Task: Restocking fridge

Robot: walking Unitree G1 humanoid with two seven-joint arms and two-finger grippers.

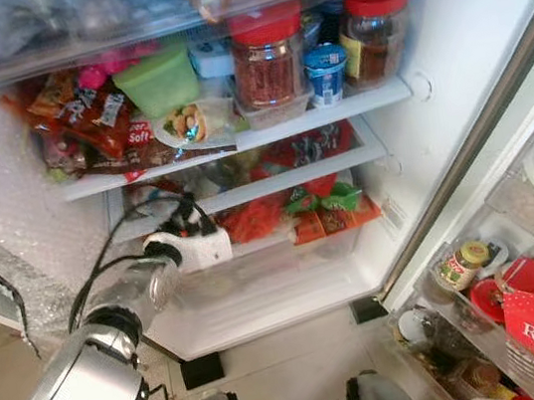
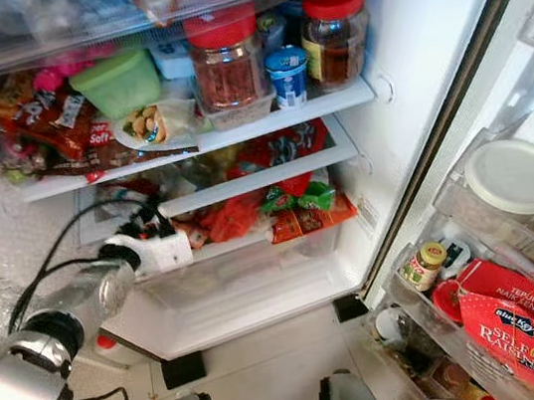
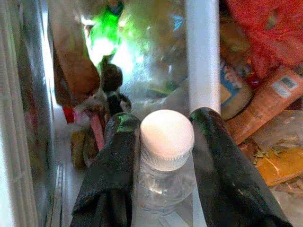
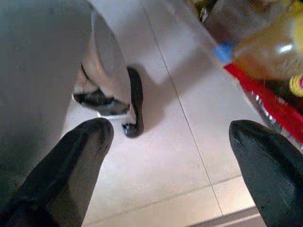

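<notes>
1. The left gripper reaches into the lower part of the open fridge, at the front edge of a glass shelf.
2. Its black fingers are clamped on a clear plastic bottle with a white screw cap, one finger on each side of the neck.
3. In the left wrist view the bottle stands just before a white bar, with red and orange packets beyond it.
4. The right gripper hangs over the tiled floor, its fingers wide apart and holding nothing.
5. On the upper shelf stand two jars with red lids and a small blue-and-white cup; a snack packet there reads "Soft".
6. In the door rack a red carton reads "SELF RAISING" under a "Blue Key" badge, beside a small yellow-lidded jar.
</notes>
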